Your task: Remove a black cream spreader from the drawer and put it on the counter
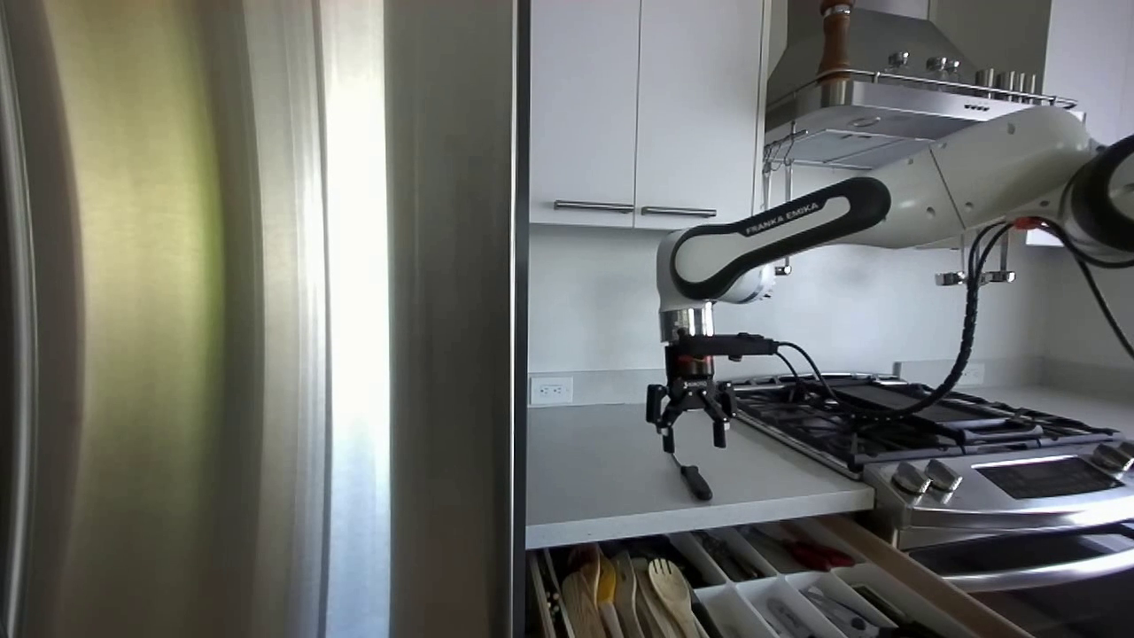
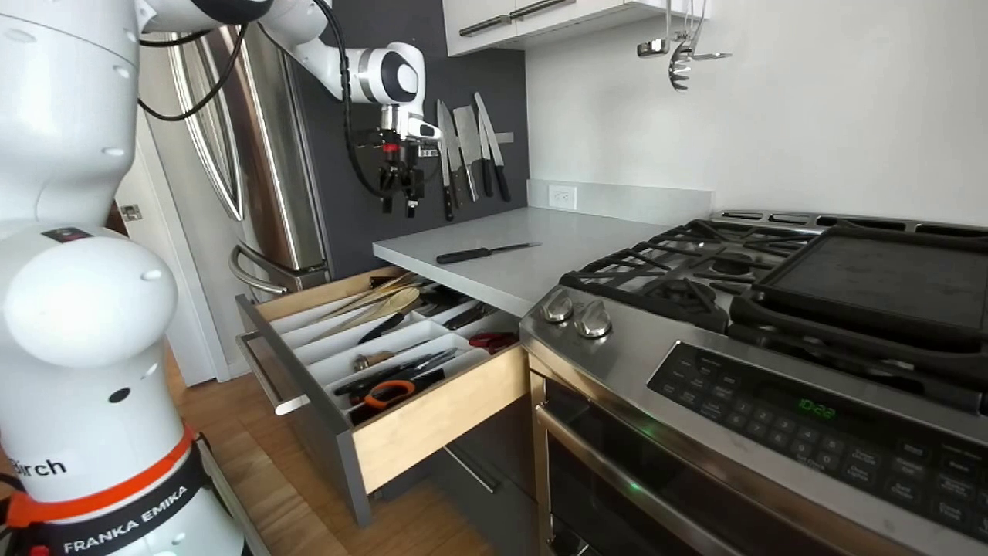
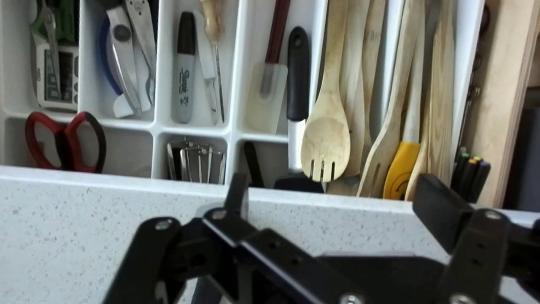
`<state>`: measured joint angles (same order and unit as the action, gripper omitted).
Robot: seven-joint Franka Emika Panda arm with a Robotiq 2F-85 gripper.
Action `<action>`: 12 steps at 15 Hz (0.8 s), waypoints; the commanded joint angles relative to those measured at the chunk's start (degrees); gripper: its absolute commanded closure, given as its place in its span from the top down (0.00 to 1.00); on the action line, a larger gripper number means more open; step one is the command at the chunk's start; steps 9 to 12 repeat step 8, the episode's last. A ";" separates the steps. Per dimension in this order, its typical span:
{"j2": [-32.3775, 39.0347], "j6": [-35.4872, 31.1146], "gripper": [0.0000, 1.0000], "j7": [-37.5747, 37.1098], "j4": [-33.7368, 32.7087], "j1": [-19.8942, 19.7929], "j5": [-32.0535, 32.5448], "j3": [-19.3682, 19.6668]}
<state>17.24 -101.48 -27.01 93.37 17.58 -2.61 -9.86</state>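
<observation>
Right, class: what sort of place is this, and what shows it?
A kitchen, probably in a home: there's a stove, an open drawer holding wooden utensils, and a steel fridge.

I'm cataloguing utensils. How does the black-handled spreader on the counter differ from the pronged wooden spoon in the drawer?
The spreader has a black handle and silvery blade; the wooden spoon is pale wood.
The spreader's blade is slim; the spoon's head is broad and pronged.
The spreader lies on the counter, the spoon in the drawer.
Neither is held by the gripper.
</observation>
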 commanded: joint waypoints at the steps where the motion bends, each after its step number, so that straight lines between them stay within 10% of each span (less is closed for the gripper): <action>1: -8.81 -4.64 1.00 -0.69 13.69 -0.45 -4.76 -1.11; 12: -10.32 -4.63 1.00 -0.70 16.64 -0.68 -5.08 -1.90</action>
